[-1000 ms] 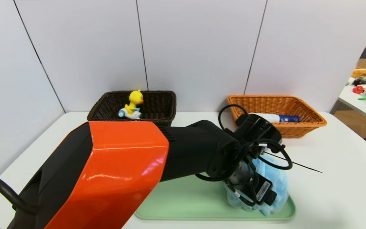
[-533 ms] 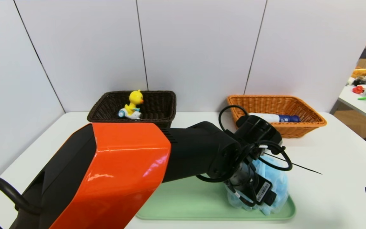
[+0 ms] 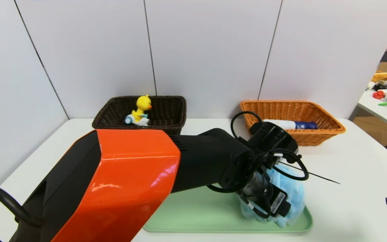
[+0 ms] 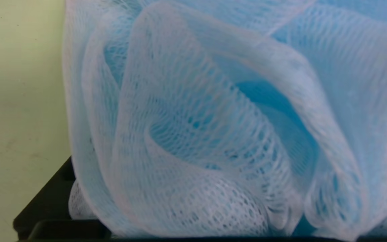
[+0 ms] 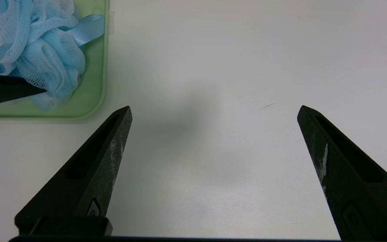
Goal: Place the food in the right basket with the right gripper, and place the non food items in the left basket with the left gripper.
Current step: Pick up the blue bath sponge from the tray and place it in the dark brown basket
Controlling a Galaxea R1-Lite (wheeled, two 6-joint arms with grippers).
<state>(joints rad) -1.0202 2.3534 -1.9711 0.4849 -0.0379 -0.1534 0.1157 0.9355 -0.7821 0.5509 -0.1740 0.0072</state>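
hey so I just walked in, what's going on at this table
The robot is sorting things into baskets. Its left gripper is down at the light-blue mesh bath pouf, which sits on the green tray; I can't tell whether it has a grip. The yellow duck toy is already in the dark brown basket, and the white container with a dark blue cap lies in the orange wicker basket. The right gripper waits open over the white table.

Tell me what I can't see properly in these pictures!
- Head view: part of the blue puff, behind the left arm.
- Head view: one end of the blue-and-white container, behind that arm.
- Head view: most of the right gripper, cut off by the edge.
- Left wrist view: what's beneath the puff, hidden by its mesh.
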